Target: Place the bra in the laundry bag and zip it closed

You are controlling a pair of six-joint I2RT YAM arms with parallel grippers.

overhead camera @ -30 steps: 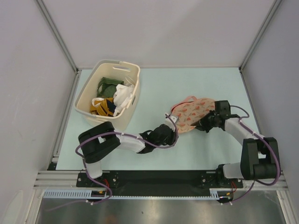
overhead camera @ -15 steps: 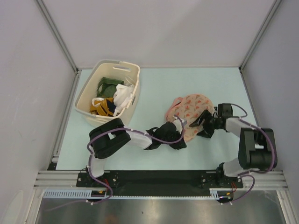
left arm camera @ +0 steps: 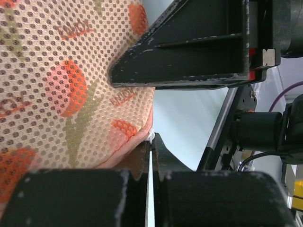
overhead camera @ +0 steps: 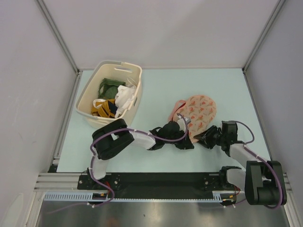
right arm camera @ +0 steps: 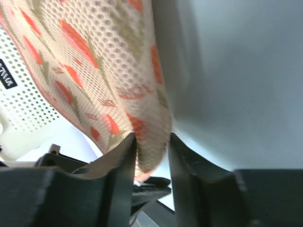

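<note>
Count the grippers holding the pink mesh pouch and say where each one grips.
1. The left gripper clamps the laundry bag at its left edge; the right gripper is still closing on its near right edge. Both show clearly, so none is hidden.

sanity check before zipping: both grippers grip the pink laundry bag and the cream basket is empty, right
Not empty: the top external view shows the basket holding yellow, green and white clothes. Only the left gripper grips the laundry bag; the right gripper is still closing on it.
</note>
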